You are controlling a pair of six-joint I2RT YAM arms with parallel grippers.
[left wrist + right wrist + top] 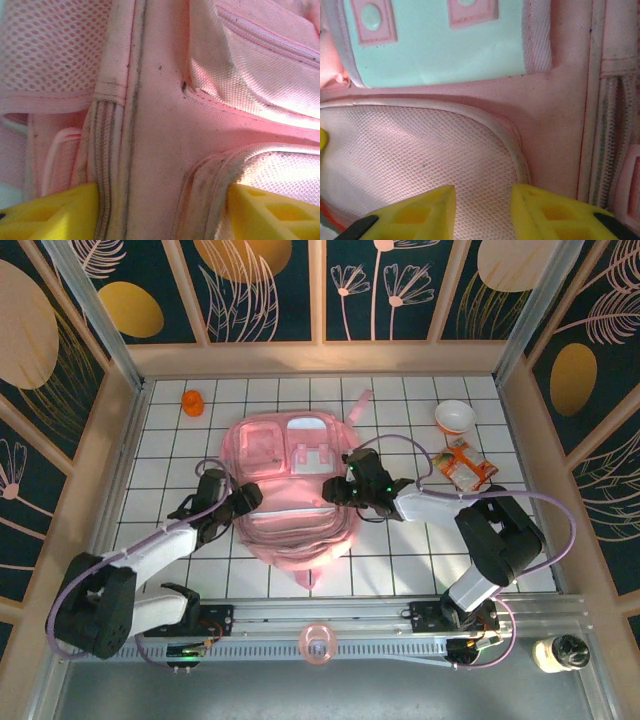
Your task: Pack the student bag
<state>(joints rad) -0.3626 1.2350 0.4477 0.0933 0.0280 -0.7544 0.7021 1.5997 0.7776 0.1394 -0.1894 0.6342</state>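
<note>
**Operator:** Where is the bag right now?

**Spotter:** Your student bag (295,495) lies flat in the middle of the white gridded worktop (400,570). Its paler pockets face the far wall, and it sits between your two arms.

**Operator:** And my left side?

**Spotter:** Your left tool (243,502) is at the bag's left edge. On its wrist camera you see the yellow fingers (55,212) spread wide, with a ridge of pink fabric and a zipper band (102,150) filling the gap. Both fingers touch the cloth, but I cannot tell whether you are pinching it.

**Operator:** The right?

**Spotter:** Your right tool (347,487) is over the bag's right side, near the pale pocket. Its jaws stand apart and the mesh panel (420,150) lies flat in the gap, so you grip nothing there.

**Operator:** What else is around?

**Spotter:** You have a small orange item (193,402) at the far left. A white bowl (455,416) and an orange packet (467,466) lie to the bag's right, apart from it. A pink ring (317,645) rests on the near rail.
</note>
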